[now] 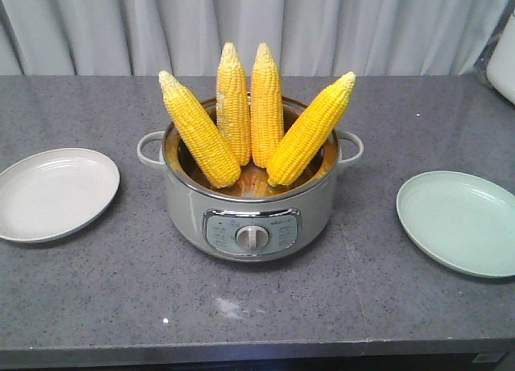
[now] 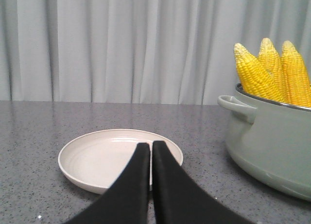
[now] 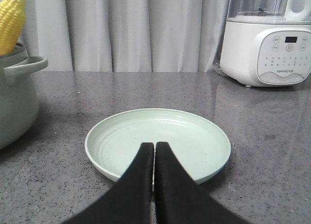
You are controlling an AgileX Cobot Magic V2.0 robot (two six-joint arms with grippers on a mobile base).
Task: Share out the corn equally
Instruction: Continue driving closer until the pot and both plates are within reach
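Left tool point(image 2: 150, 145): two black fingers pressed together tip to tip, nothing between them; it hangs above the table point(image 1: 121, 290), tips over the near rim of the cream plate point(image 2: 97, 158).
Right tool point(image 3: 154, 145): black fingers likewise closed on nothing, tips over the near rim of the green plate point(image 3: 194, 136).
Cream plate: flat on the table near its left edge, apart from the pot point(image 1: 249, 202), nothing on it.
Green plate: flat on the table near its right edge, apart from the pot, nothing on it.
Pot: pale green electric cooker, lid off, at the middle of the table between the two plates; a handle on each side, control panel and knob point(image 1: 253, 237) facing the near edge.
Corn: all four cobs stand in the pot, butts down, pale tips up and fanned out.
Leftmost cob point(image 1: 197, 129): leans toward the table's left edge.
Second cob point(image 1: 233, 105): nearly upright, paler, with whitish patches.
Third cob point(image 1: 266, 105): nearly upright, just beside the second.
Rightmost cob point(image 1: 310, 129): leans toward the table's right edge.
Blender point(image 3: 269, 44): white base with a button panel and a clear jug, at the back right corner of the table, well apart from the green plate.
Curtain point(image 1: 322, 25): pale grey folds along the table's back edge.
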